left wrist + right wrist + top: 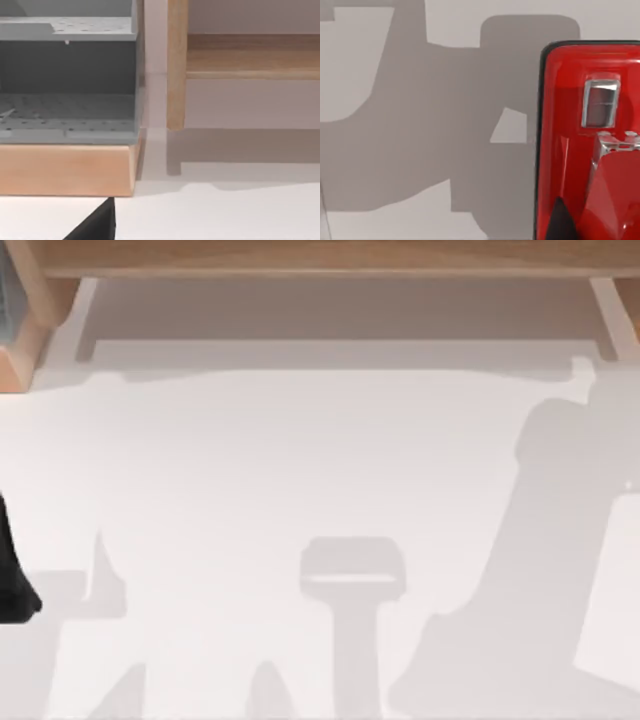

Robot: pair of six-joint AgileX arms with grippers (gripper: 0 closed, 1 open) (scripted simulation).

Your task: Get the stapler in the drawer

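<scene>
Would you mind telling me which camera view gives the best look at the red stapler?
The right wrist view: the stapler sits close to that camera, its glossy red top, silver mark and thin black edge plain. The top view gives the white table with shadows, and the left wrist view the wooden cabinet, nothing of the stapler.

No legible text, labels or numbers in any view. The stapler [570, 140] bears a small silver mark, unlettered.

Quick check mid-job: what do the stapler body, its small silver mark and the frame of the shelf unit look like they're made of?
Stapler: glossy red, probably moulded plastic or lacquered metal, judging by its sharp highlights; thin black base edge. Silver mark: mirror-like, likely polished metal. Shelf frame: light matte wood by its tan tone, around grey perforated trays, plastic or painted metal.
</scene>
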